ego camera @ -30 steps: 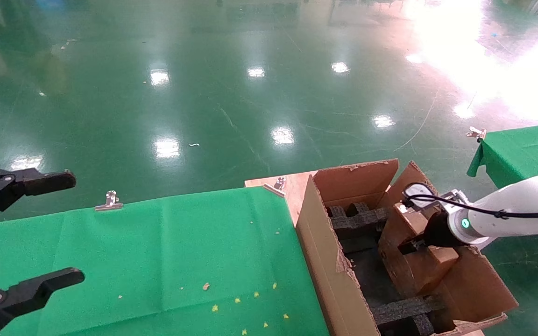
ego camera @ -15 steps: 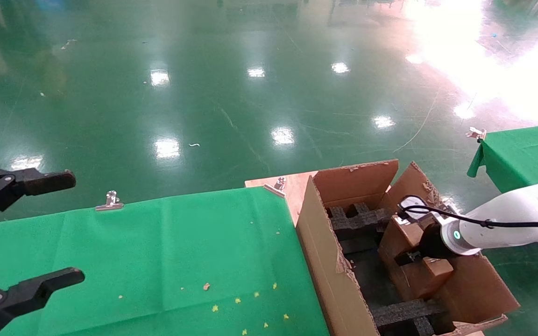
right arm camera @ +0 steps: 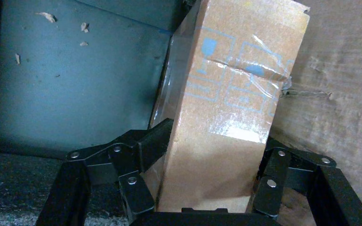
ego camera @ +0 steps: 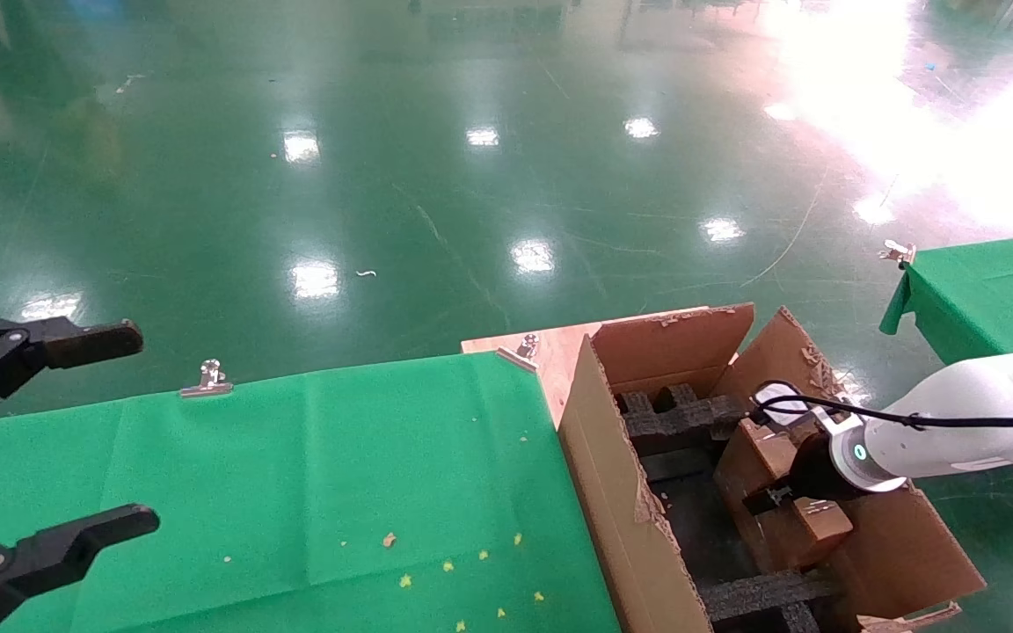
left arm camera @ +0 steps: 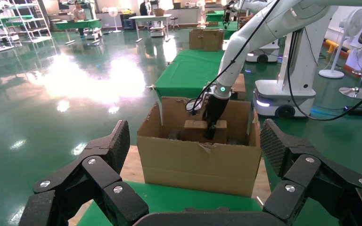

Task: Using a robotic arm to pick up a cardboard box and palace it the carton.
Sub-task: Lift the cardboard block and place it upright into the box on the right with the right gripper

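At the far left, over the green-covered bench (ego camera: 313,466), the left gripper (ego camera: 40,440) hangs idle with its jaws spread wide. Further right, the carton (ego camera: 621,519) stands against the bench's end, black foam inserts (ego camera: 682,418) inside it. Reaching down into it from the right, the robotic arm (ego camera: 964,435) has its right gripper (right arm camera: 202,188) pinching the cardboard box (right arm camera: 231,108) by both broad faces, low inside the carton beside its right wall.
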### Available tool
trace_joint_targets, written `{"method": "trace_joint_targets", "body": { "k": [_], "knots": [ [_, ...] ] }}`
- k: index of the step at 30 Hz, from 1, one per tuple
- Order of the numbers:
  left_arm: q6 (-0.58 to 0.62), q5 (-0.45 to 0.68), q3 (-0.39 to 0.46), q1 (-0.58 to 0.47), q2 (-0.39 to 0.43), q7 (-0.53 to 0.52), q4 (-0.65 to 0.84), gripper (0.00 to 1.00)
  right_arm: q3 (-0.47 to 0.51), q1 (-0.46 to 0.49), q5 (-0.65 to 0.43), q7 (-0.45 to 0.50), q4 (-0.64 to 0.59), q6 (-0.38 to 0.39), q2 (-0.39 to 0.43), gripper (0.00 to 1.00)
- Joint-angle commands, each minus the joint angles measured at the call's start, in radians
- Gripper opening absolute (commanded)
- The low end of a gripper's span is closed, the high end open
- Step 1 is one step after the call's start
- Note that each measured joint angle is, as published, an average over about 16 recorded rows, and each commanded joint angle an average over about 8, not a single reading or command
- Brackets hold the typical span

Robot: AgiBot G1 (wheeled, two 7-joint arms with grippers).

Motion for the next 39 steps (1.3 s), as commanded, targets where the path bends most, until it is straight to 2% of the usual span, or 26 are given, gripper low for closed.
{"method": "trace_joint_targets", "body": {
  "k": [1, 28, 39],
  "knots": [
    [0.0, 0.0, 0.0, 0.0, 0.0, 0.0, 0.0, 1.0, 0.001, 0.0, 0.001, 0.001, 0.0, -0.001, 0.0, 1.0],
    [0.0, 0.0, 0.0, 0.0, 0.0, 0.0, 0.0, 1.0, 0.007, 0.045, -0.014, -0.015, 0.02, 0.011, 0.01, 1.0],
    [0.0, 0.0, 0.0, 0.0, 0.0, 0.0, 0.0, 1.0, 0.013, 0.117, -0.041, -0.017, 0.066, 0.023, 0.032, 1.0]
  ]
}}
